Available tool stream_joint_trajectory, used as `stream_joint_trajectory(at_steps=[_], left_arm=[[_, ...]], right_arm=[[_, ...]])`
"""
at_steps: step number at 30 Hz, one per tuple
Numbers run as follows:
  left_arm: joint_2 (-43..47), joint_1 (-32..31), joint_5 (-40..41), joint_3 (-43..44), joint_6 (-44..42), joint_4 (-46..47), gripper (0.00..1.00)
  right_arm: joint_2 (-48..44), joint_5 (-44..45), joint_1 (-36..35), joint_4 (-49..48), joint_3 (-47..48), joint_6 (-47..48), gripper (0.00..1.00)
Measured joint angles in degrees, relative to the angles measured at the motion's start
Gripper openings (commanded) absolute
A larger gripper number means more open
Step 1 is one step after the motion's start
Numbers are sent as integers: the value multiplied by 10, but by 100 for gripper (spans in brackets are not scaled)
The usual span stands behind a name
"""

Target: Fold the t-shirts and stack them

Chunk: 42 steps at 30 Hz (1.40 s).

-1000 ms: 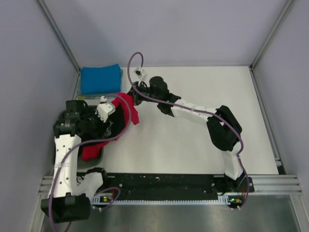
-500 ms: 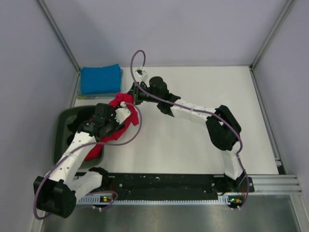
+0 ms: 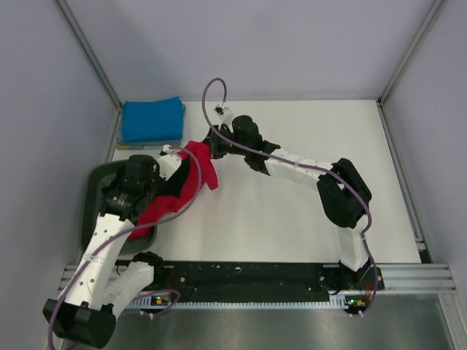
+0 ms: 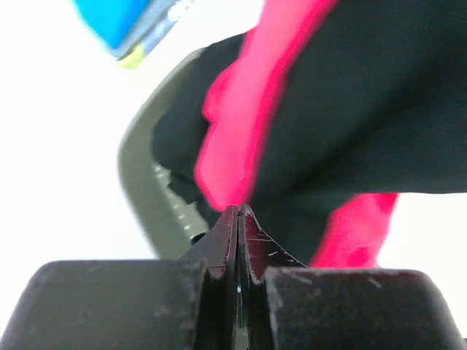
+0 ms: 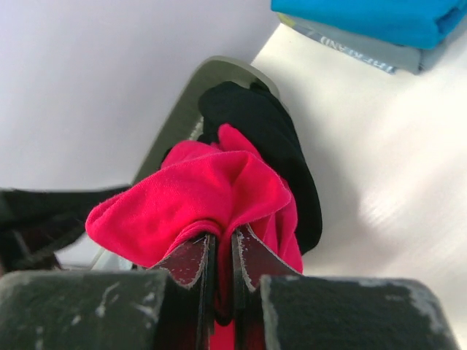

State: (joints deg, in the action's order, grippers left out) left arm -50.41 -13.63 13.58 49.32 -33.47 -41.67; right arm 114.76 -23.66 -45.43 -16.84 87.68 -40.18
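Spilling over the rim of the dark tub (image 3: 89, 208) at the near left edge, the red t-shirt (image 3: 188, 182) runs from the black t-shirt (image 5: 263, 124) bunched in the tub up to the right gripper (image 5: 219, 239), which pinches a fold of it. The left gripper (image 4: 238, 213) is pressed together, its tips against red cloth; whether any is caught cannot be told. Farther off, the folded blue t-shirt (image 3: 152, 119) lies in the far left corner, with bare white table (image 3: 292, 226) to the right.
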Motion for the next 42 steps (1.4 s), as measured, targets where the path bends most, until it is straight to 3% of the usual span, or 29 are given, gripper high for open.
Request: stream_joint_trajectory(at_steps=[9, 12, 15, 18, 23, 27, 28, 34, 38, 42], left_arm=[[29, 147, 15, 135, -21, -49, 0], [40, 164, -51, 166, -27, -77, 5], [50, 144, -163, 161, -26, -113, 24], [52, 80, -249, 122, -17, -118, 42], [32, -16, -313, 48, -23, -102, 63], [-11, -58, -316, 20, -27, -49, 67], [-22, -75, -306, 11, -29, -28, 68], [-93, -154, -212, -52, -56, 81, 68], [-149, -156, -131, -62, -66, 118, 62], [-183, -156, -89, -68, -72, 145, 59]], right_arm=[[-60, 21, 6, 55, -27, 46, 0], [-75, 22, 6, 57, -29, 46, 0], [-79, 21, 5, 54, -29, 32, 0], [-77, 19, 4, 53, -29, 9, 0], [-70, 13, 4, 53, -29, -16, 0], [-58, 9, 5, 50, -29, -32, 0], [-54, 8, 6, 48, -29, -36, 4], [-16, 4, 20, 57, -25, -63, 52], [21, 6, 44, 101, -20, -60, 69], [39, 8, 80, 169, -22, -44, 78]])
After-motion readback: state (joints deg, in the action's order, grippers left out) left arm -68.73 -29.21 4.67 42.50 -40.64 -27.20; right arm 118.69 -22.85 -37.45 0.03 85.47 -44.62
